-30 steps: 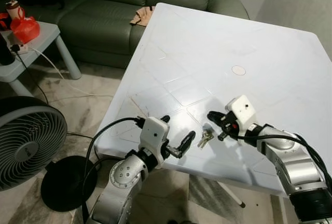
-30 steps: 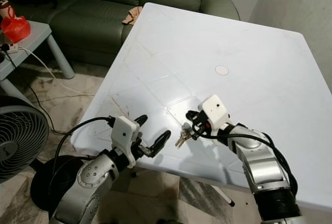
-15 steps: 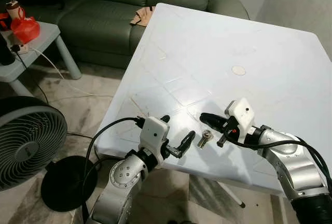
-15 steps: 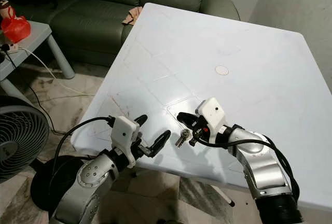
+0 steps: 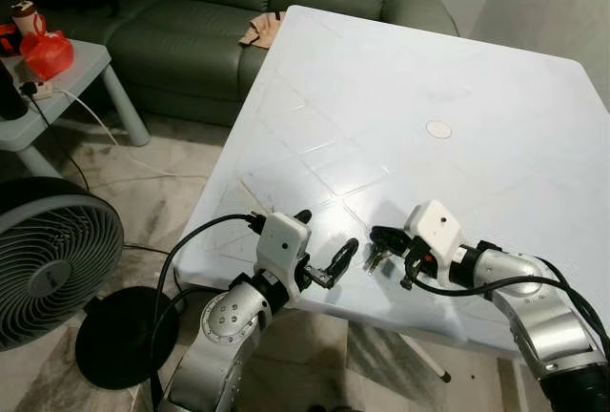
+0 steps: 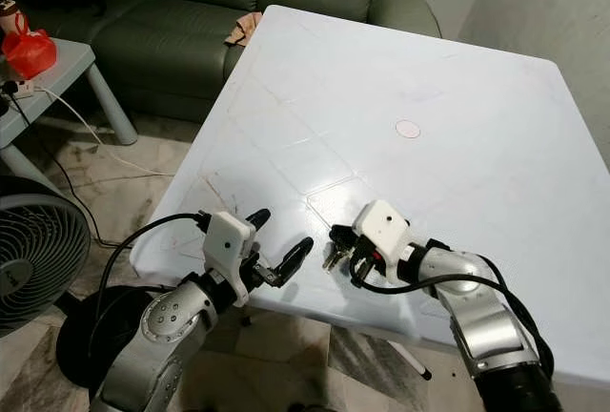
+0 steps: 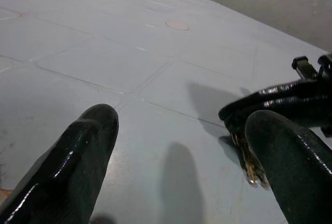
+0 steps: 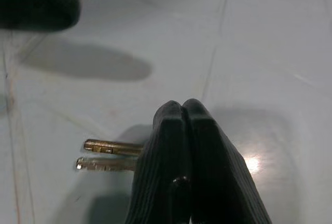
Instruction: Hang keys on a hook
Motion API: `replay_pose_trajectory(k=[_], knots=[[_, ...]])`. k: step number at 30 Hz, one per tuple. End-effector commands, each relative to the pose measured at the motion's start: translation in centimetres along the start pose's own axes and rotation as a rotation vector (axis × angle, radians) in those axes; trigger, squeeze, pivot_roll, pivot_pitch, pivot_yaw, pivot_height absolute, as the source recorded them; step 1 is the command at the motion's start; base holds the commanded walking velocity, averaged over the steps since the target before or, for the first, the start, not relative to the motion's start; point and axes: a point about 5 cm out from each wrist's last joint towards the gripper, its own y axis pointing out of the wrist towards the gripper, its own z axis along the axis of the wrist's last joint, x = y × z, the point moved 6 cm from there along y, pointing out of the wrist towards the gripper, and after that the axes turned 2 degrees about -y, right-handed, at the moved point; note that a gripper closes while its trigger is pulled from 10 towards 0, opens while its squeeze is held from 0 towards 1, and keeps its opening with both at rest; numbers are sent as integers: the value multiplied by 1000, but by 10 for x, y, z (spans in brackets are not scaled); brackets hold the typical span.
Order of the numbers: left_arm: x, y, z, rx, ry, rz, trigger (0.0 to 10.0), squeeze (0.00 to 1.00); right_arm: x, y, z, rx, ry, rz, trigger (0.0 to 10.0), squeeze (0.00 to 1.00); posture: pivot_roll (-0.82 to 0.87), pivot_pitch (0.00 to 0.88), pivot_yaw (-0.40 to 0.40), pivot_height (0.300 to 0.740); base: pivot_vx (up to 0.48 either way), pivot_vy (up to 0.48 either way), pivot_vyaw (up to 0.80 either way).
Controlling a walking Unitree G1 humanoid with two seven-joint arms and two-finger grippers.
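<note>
1. Keys (image 5: pixel 375 260) lie flat near the white table's (image 5: pixel 496 107) front edge, blades pointing toward the left gripper (image 5: pixel 324 248).
2. Right gripper (image 5: pixel 388 250), forearm low over the tabletop, is pinched closed on the keys.
3. Left gripper's fingers are spread apart, just beside the keys.

Right pincer (image 5: pixel 386 240) seemingly pinches the keys (image 5: pixel 376 258) on the white table (image 5: pixel 457 69); left pincer (image 5: pixel 325 243) gapes nearby.
</note>
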Motion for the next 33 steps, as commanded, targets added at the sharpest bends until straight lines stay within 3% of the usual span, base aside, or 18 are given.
replay_pose_trajectory(k=[1, 10, 24, 33], knots=[[2, 1, 6, 16, 10, -6, 10000, 0, -1, -2, -8, -34, -11, 3, 10000, 0, -23, 176, -72, 740, 0, 0, 0], [1, 1, 6, 16, 12, -4, 10000, 0, -7, -7, -25, -97, -16, 29, 10000, 0, -24, 178, -70, 740, 0, 0, 0], [2, 3, 7, 18, 11, -16, 10000, 0, 20, -32, -42, -157, -4, -69, 10000, 0, -36, 174, -60, 740, 0, 0, 0], [2, 4, 7, 16, 16, -24, 10000, 0, 33, -58, -62, -229, 12, -118, 10000, 0, -41, 175, -52, 740, 0, 0, 0]])
